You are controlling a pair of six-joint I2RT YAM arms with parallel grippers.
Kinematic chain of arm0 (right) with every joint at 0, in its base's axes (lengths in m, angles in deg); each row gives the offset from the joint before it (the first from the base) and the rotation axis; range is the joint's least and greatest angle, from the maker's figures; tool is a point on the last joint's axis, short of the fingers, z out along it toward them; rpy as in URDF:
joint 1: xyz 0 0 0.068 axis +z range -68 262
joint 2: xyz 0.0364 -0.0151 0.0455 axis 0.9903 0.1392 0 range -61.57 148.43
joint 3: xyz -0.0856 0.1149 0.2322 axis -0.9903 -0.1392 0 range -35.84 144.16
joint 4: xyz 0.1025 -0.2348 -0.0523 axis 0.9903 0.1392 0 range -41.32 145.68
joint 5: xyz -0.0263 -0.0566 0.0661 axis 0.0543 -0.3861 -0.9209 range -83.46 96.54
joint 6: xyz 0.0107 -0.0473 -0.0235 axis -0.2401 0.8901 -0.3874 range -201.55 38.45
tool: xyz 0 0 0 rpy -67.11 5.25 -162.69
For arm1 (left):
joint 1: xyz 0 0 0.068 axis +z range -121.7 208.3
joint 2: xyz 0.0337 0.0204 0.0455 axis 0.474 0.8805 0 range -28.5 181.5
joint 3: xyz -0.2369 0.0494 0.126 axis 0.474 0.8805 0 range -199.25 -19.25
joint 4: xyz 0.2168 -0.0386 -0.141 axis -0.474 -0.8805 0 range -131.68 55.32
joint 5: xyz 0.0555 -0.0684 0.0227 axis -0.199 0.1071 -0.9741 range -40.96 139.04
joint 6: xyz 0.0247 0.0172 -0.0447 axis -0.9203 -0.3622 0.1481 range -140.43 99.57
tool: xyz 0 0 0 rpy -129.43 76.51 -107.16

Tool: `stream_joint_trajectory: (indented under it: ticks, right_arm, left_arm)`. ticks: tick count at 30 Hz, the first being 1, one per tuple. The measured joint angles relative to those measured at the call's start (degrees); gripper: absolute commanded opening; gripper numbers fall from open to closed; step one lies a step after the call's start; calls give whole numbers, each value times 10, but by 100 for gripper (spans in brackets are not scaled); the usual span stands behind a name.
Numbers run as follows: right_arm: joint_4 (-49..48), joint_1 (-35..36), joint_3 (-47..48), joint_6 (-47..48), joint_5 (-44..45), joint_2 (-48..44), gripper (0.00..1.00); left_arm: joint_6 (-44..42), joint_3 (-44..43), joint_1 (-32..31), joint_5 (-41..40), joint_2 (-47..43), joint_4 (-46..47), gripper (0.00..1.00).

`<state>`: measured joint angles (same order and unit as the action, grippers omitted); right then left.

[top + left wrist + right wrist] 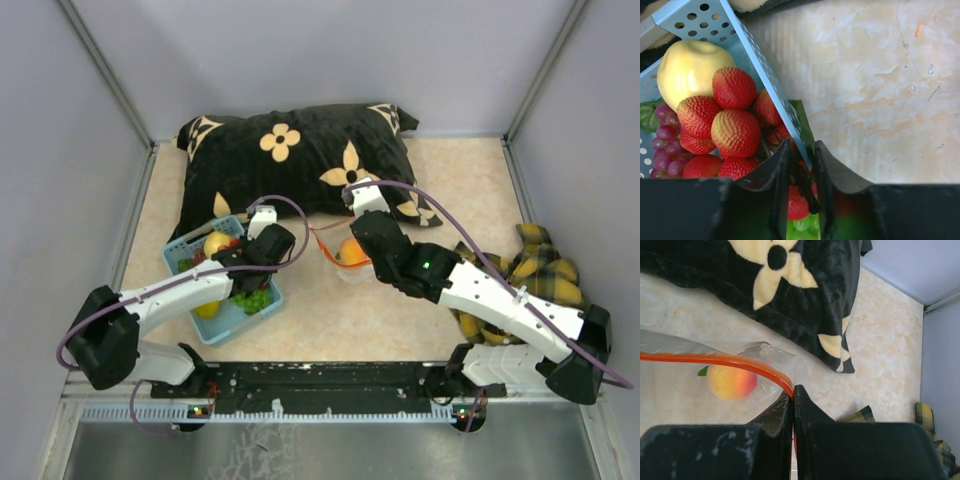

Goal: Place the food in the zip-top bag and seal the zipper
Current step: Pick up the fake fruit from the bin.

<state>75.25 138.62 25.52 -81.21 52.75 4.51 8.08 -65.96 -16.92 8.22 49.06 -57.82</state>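
Note:
The light blue basket (178, 252) holds the food: a red strawberry bunch (735, 132), a yellow pear piece (690, 65), purple grapes (665, 145) and green grapes (802, 225). My left gripper (802, 150) is over the basket's right wall (765, 80). Its jaws stand close together around the strawberry bunch's dark stem (807, 190). The clear zip-top bag (685, 390) lies at the table's middle with the orange-pink peach (731, 381) inside. My right gripper (794, 390) is shut on the bag's red zipper (715, 360) and holds the mouth up.
A black pillow (300, 160) with cream flowers lies at the back, just behind the basket and bag. A crumpled yellow plaid cloth (540, 265) sits at the right by my right arm. Grey walls close in the table on three sides.

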Motion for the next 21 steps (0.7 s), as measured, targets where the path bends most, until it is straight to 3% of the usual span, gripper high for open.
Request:
stream_joint_trajectory:
  ticks: [3, 14, 18, 21]
  right_arm:
    - [-2, 0, 0, -1, 0, 0, 0]
    - [-4, 0, 0, -1, -1, 0, 0]
    - [-4, 0, 0, -1, -3, 0, 0]
    - [-4, 0, 0, -1, -5, 1, 0]
  left_arm:
    - [1, -6, 0, -3, 0, -3, 11]
    - [7, -21, 3, 5, -113, -66, 10]
    - [10, -30, 3, 11, -152, -73, 0]
    - [12, -42, 2, 12, -173, -85, 0]
